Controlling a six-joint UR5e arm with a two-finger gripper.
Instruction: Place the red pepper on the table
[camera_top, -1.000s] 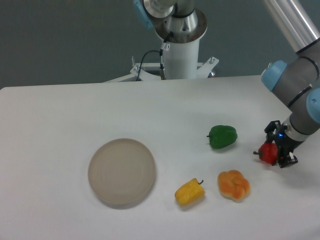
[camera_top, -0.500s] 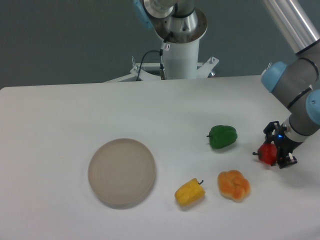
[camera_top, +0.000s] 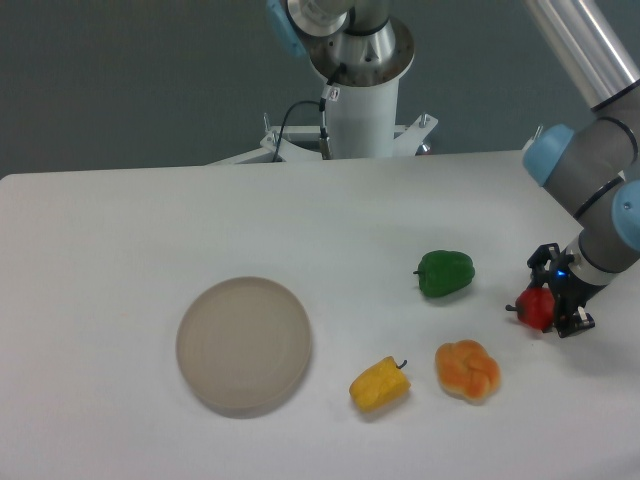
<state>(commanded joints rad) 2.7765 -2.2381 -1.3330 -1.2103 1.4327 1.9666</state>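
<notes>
The red pepper (camera_top: 536, 307) sits pinched between the black fingers (camera_top: 551, 262) of the gripper (camera_top: 556, 295) low over the desk (camera_top: 120, 230) near its right edge, right of the green pepper (camera_top: 445, 273) and orange pepper (camera_top: 467, 370).

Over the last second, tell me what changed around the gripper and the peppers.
Almost nothing changed. The gripper stays closed on the red pepper low at the table's right edge, with at most a tiny shift. The green pepper, orange pepper, yellow pepper and plate lie where they were.
</notes>
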